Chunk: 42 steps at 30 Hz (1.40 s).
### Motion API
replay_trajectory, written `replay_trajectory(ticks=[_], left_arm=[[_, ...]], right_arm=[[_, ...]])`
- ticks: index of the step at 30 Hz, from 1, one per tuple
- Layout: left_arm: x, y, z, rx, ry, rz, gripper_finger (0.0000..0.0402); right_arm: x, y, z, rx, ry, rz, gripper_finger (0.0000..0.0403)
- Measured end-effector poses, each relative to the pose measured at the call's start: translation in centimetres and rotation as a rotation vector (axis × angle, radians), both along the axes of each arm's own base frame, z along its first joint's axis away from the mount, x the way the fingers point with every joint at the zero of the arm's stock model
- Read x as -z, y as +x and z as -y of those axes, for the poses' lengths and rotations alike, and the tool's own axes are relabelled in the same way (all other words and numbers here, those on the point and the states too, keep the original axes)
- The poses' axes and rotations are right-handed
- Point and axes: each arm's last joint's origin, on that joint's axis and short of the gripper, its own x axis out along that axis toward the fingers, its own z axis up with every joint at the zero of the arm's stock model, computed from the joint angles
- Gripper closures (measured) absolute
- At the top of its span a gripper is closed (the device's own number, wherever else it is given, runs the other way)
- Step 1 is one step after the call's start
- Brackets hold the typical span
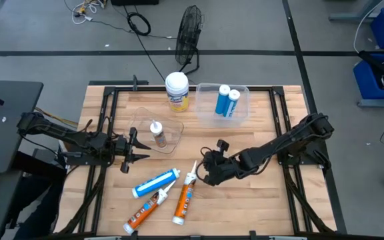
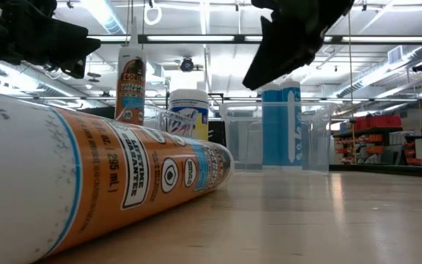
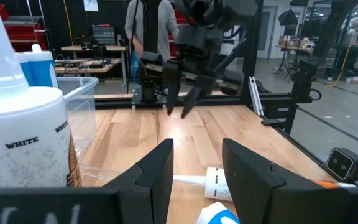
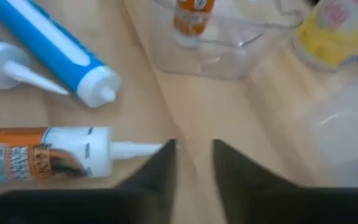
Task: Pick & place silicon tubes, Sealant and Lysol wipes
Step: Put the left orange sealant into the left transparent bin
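Lysol wipes (image 1: 177, 91), one canister, stood upright at the table's far edge beside a clear bin (image 1: 223, 105) holding two blue tubes. Three cartridges lay loose. Right gripper (image 4: 190, 163) showed a narrow empty gap; left gripper (image 3: 196, 168) stood partly open, empty.

Right claw (image 4: 191, 163) parted near orange cartridge (image 4: 45, 154) nozzle, blue cartridge (image 4: 55, 50) beyond

My wooden worktop (image 1: 259, 200) carries: the upright Lysol wipes (image 1: 177, 91); two clear bins (image 1: 240, 112), (image 1: 141, 131); one blue cartridge (image 1: 155, 183) and two orange cartridges (image 1: 185, 200), (image 1: 144, 211) lying flat.
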Motion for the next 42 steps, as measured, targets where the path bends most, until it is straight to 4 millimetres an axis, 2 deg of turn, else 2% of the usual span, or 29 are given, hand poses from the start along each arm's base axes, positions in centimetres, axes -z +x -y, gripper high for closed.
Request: replay_trajectory(ticks=[2, 4, 7, 11, 18, 21, 32, 37, 42], left_arm=[[0.0, 0.0, 0.0, 0.0, 0.0, 0.0, 0.0259], [0.0, 0.0, 0.0, 0.0, 0.0, 0.0, 0.0259], [0.0, 0.0, 0.0, 0.0, 0.0, 0.0, 0.0259], [0.0, 0.0, 0.0, 0.001, 0.0, 0.001, 0.0259], [-0.1, 0.0, 0.0, 0.001, -0.007, 0.005, 0.0259], [-0.3, 0.0, 0.0, 0.011, -0.112, 0.016, 0.0259], [-1.0, -0.2, 0.3, 0.04, -0.266, 0.078, 0.0259], [-2.6, -0.1, 0.9, 0.037, -0.297, 0.082, 0.026], [-5.0, 0.5, 1.7, -0.055, -0.278, 0.015, 0.026]], right_arm=[[0.5, -0.2, 0.2, 0.004, -0.073, 0.003, 0.0363], [0.8, -0.3, 0.5, 0.034, -0.16, 0.012, 0.039], [1.0, -0.4, 0.8, 0.055, -0.207, 0.022, 0.0383], [1.0, -0.4, 0.9, 0.043, -0.246, 0.004, 0.0398], [0.9, -0.1, 1.5, 0.026, -0.324, -0.019, 0.04], [0.6, 0.4, 2.1, 0.03, -0.331, 0.003, 0.0401], [0.3, 1.5, 4.1, 0.002, -0.315, 0.016, 0.0402], [1.0, 1.3, 5.5, -0.086, -0.199, 0.046, 0.0403], [1.3, 0.6, 5.8, -0.15, -0.23, 0.154, 0.0403]])
